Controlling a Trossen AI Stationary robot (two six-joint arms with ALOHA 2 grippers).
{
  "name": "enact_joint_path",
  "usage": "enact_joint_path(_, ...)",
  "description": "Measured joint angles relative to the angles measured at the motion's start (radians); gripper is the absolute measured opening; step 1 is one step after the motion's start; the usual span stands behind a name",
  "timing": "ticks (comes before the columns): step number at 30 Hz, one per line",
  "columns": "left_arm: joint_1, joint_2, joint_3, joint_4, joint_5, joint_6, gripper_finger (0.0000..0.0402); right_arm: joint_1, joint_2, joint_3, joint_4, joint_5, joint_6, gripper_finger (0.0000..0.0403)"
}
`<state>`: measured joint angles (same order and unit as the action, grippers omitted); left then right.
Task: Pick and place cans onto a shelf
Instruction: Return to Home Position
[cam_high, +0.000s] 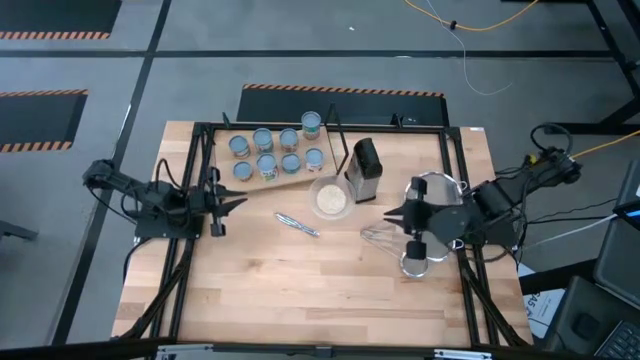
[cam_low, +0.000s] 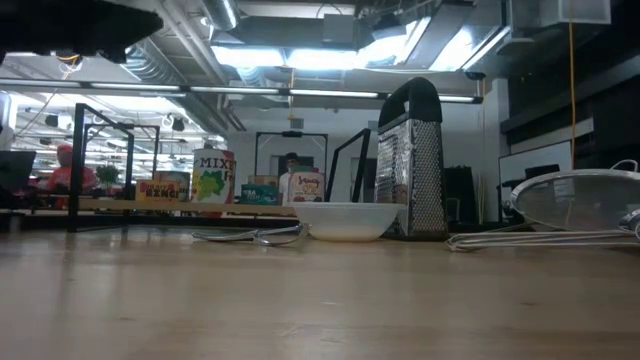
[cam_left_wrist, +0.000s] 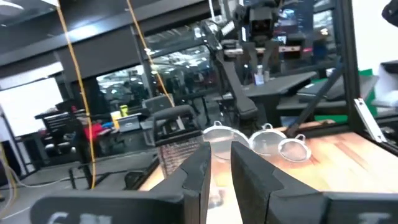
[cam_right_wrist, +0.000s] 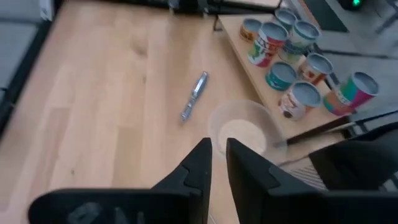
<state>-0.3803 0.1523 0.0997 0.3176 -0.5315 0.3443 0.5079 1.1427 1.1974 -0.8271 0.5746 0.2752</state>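
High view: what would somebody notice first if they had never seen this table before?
Probably the bunch of small round tins with pale blue tops, standing in two rows on the light-wood shelf board near the upper edge of the wooden table. Next, the tall dark metal box grater beside a whitish round bowl mid-table, with the left pincer and right pincer pointing inward from either side, both empty.

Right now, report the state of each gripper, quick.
Left gripper: slightly open, holding nothing.
Right gripper: slightly open, holding nothing.
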Motion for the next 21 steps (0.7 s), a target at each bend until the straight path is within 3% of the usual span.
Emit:
enact_joint_path(9,0.116,-0.153,-0.062,-0.028,0.105,0.013,0.0055,0.000,-0.322,-0.327,0.293,-0.081,-0.059,0.0055)
enact_joint_path(17,0.188,-0.150,-0.067,-0.141,0.090,-0.070,0.0055,0.000,-0.557,-0.503,0.359,-0.134,-0.072,0.0055)
enact_joint_path(21,0.217,-0.150,-0.078,-0.222,0.160,-0.174,0.0055,0.000,-0.644,-0.548,0.361,-0.143,-0.076,0.0055)
